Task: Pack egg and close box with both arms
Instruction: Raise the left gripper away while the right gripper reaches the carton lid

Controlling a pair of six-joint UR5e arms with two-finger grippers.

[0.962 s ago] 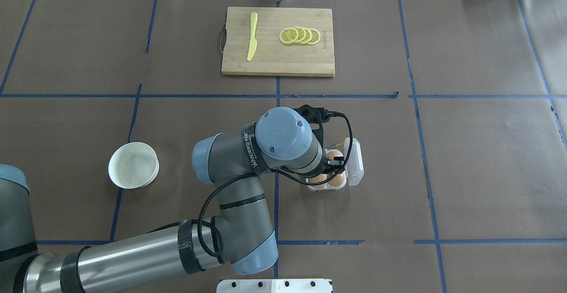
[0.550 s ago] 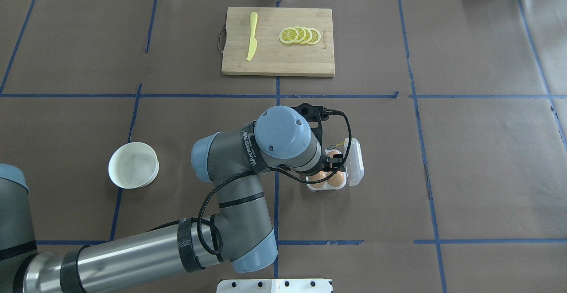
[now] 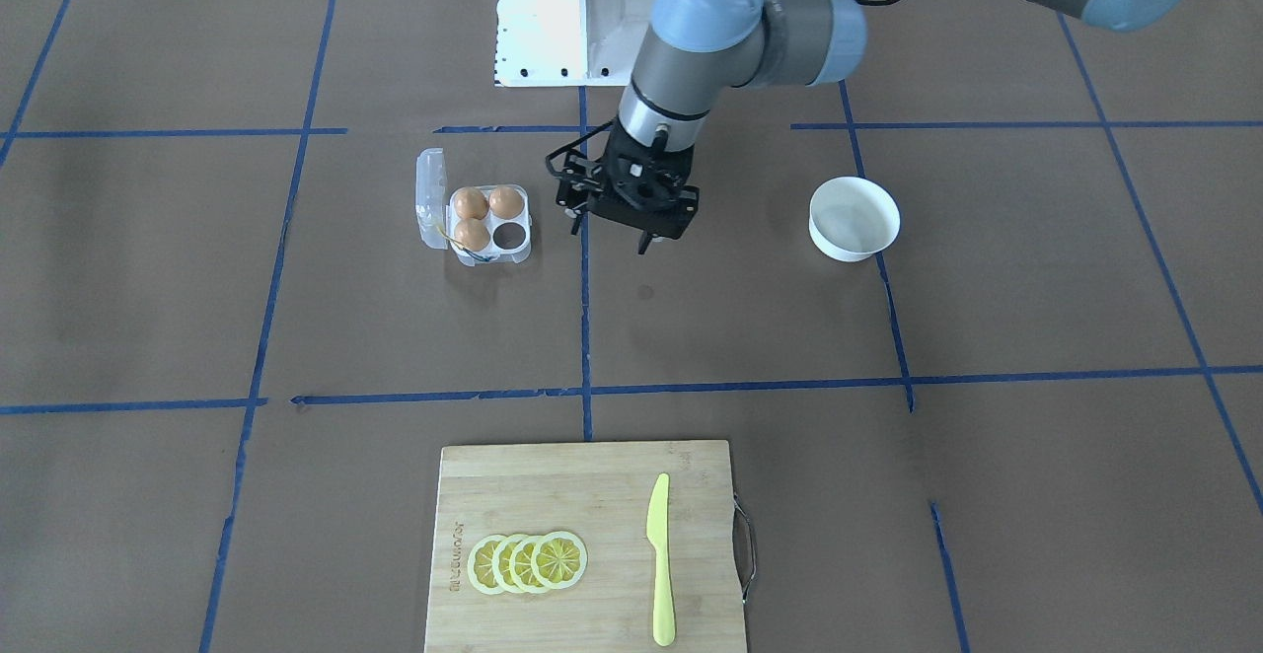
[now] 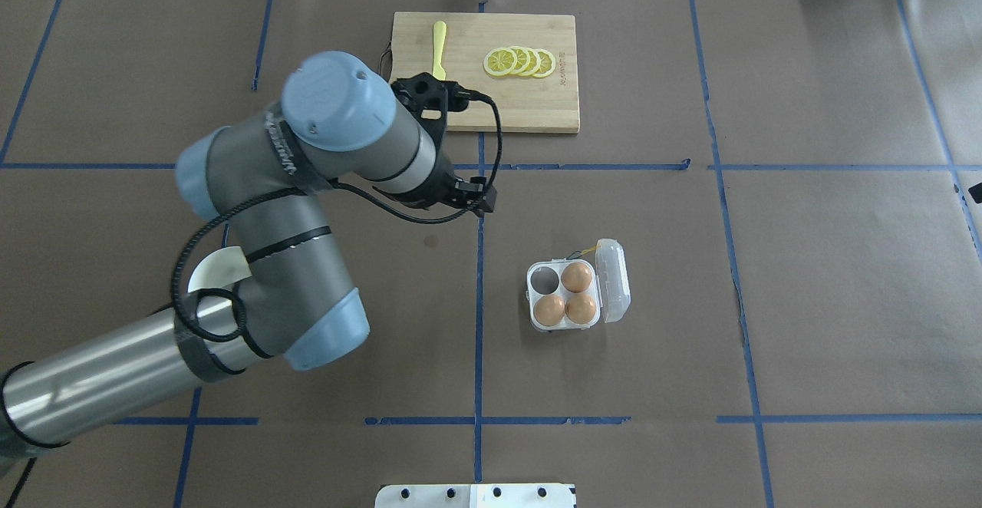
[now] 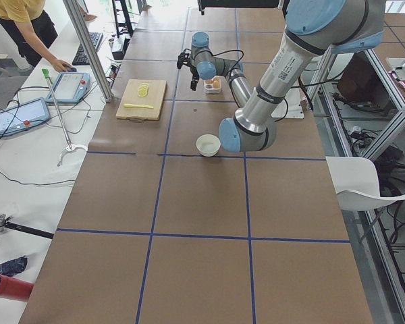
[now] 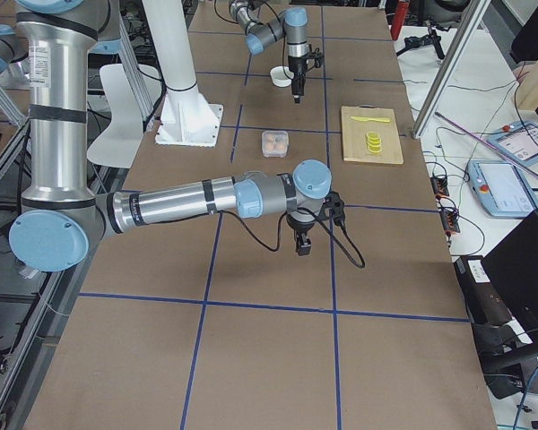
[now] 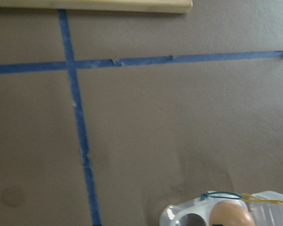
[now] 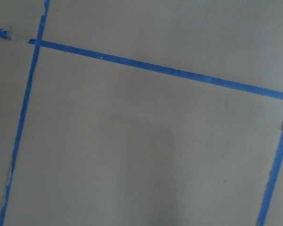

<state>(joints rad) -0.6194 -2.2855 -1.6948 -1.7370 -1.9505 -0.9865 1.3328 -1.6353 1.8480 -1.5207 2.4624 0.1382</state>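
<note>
The clear box [image 4: 562,327] stands right of the table's middle with its lid [image 4: 614,282] open on the side away from my left arm. Three brown eggs [image 4: 576,277] fill three cups, and the cup nearest my left gripper is empty [image 4: 544,281]. The box shows in the front view [image 3: 427,189] and at the bottom of the left wrist view [image 7: 232,214]. My left gripper [image 3: 608,237] hangs open and empty above the paper, beside the box and apart from it. My right gripper [image 6: 302,244] hangs over bare paper, and I cannot tell whether it is open or closed.
A white bowl [image 3: 854,219] stands empty on the far side of my left gripper from the box, half hidden under the arm in the overhead view [image 4: 215,270]. A wooden cutting board [image 4: 491,105] at the far edge holds a yellow knife [image 4: 438,36] and lemon slices [image 4: 520,61].
My left arm has swung away from above the box, toward the far left. The box now shows whole, with three eggs in it. The arm now covers part of the bowl.
</note>
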